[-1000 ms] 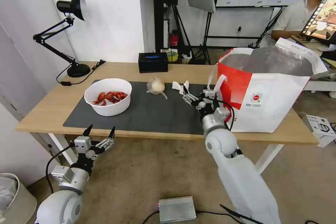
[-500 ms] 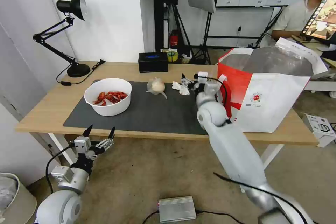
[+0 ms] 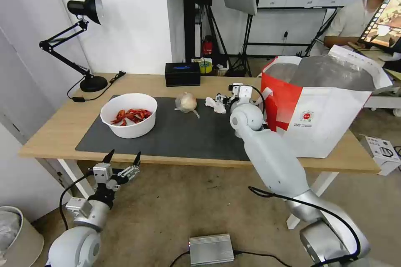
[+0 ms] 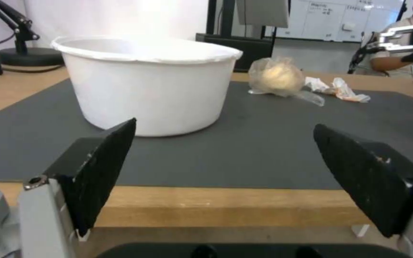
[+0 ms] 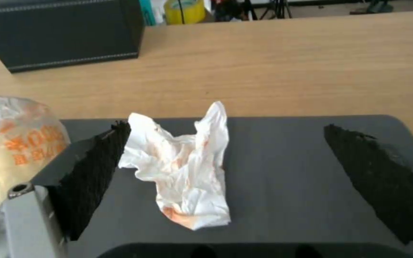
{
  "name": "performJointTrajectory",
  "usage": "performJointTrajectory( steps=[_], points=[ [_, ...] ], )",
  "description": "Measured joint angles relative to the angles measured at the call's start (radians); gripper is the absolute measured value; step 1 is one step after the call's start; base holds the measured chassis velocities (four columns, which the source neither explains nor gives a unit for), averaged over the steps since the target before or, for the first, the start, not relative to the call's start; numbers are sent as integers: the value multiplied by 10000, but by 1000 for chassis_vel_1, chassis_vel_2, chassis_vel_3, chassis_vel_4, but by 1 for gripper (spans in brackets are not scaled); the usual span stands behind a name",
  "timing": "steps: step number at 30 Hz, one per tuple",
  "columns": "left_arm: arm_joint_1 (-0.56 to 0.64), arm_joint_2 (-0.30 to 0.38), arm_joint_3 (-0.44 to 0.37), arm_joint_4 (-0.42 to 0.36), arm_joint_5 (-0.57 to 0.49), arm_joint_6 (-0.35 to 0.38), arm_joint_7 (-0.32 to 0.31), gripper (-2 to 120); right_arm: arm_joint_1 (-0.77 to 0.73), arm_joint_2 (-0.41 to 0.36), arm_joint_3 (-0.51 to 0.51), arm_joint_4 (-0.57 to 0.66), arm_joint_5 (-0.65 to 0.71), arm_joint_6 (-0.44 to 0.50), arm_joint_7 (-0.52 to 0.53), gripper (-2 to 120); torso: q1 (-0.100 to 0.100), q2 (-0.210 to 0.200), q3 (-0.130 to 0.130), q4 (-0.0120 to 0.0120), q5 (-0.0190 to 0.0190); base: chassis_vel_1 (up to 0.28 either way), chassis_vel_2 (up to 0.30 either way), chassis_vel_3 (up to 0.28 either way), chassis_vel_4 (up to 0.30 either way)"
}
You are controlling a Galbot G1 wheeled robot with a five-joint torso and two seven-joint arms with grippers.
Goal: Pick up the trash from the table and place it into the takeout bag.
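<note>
Right gripper (image 5: 221, 172), spread, frames orange-stained crumpled tissue (image 5: 183, 168); head view hides this.

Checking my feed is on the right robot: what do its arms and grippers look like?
Both arms are glossy white with rounded silver-grey joints and loose black cables. The left gripper and right gripper have small white-and-silver blocks at the wrist. Each carries two black, wedge-shaped fingers with a rough textured face.

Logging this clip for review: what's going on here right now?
The right end effector hangs open over the crumpled tissue on the grey mat, beside the takeout bag. Nothing is gripped yet. The balled plastic bag and the bowl of crayfish shells sit on the mat. The left end effector waits open below the table's near edge.
</note>
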Motion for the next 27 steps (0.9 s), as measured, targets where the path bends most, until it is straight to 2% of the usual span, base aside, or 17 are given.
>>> performJointTrajectory(
  steps=[14,27],
  points=[
    [8,-69,11,-9,28,-19,33,100,1004,614,-325,-1898,-395,325,-687,100,-1,0,-1,1,0,0,0,0,0],
    [125,-257,-29,-161,209,-31,45,100,968,784,-238,-2486,-928,758,-1191,100,-1,0,-1,-1,0,0,0,0,0]
  ],
)
